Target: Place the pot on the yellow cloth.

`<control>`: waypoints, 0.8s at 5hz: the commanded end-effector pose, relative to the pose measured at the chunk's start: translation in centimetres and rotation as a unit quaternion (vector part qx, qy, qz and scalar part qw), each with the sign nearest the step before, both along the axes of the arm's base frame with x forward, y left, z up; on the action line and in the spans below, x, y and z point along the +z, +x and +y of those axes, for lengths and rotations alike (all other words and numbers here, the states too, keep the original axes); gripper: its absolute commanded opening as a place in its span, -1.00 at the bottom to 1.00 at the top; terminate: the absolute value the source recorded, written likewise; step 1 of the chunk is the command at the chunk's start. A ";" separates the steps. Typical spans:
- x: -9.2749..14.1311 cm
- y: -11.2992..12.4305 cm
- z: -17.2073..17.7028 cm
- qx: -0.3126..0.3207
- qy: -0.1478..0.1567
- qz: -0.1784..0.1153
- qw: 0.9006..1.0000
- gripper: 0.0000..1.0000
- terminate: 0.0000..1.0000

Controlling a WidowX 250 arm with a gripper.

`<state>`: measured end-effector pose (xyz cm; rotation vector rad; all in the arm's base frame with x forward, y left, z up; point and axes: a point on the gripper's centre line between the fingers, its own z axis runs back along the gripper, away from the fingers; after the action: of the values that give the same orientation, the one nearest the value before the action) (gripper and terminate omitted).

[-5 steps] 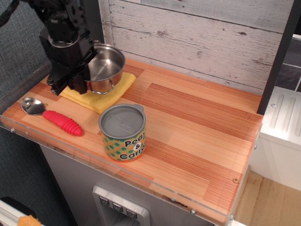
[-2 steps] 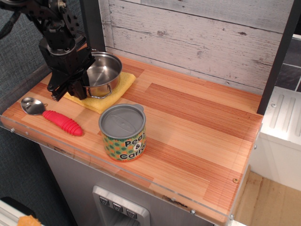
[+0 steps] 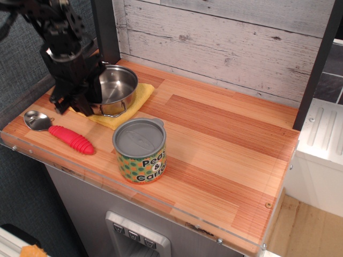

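Pot (image 3: pixel 113 89) sits on yellow cloth (image 3: pixel 138 99); gripper (image 3: pixel 72 101) at its 9 o'clock, grip unclear; spoon (image 3: pixel 60 129) and can (image 3: pixel 140 150) toward 6.

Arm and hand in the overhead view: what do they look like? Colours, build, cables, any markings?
All matte black. The arm is a chunky, boxy stack of blocks and brackets with round joint housings and small screw heads showing. A thin dark cable loops off its upper left. The hand ends in thin, flat black fingers. No logos, labels or coloured markings are visible; finer detail is lost in the dark.
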<state>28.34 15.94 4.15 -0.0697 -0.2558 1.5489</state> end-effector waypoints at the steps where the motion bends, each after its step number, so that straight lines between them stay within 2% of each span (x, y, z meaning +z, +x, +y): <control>1: 4.6 0.1 0.7 -0.005 0.033 -0.022 0.999 1.00 -1.00; 2: 6.3 0.2 -1.0 -0.040 0.053 -0.021 0.998 1.00 -1.00; 3: 7.5 1.2 -3.5 -0.166 0.052 -0.004 0.985 1.00 -1.00; 4: 7.9 1.9 -6.3 -0.288 0.071 0.008 0.955 1.00 -1.00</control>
<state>30.21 8.64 9.48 -0.0032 -0.2197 0.9351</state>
